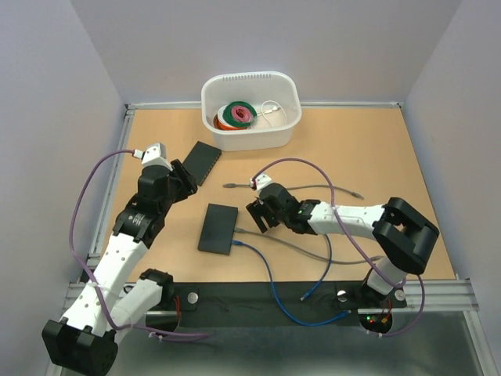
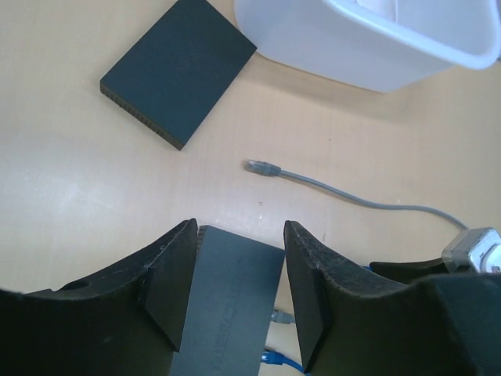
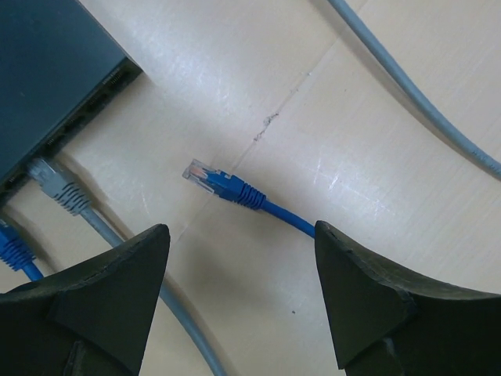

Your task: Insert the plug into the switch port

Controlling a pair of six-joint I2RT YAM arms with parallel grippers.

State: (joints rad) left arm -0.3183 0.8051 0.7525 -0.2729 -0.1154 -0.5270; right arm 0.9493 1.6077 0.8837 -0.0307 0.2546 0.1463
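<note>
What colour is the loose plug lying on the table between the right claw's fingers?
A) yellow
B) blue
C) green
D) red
B: in the right wrist view the loose plug lying on the table under the open right claw is blue, and so is its cable.

Blue plug point(image 3: 221, 183), dark grey switch point(image 3: 47, 70)

Loose blue plug point(image 3: 207, 178) lies ahead of spread fingers point(image 3: 109, 301)
</note>
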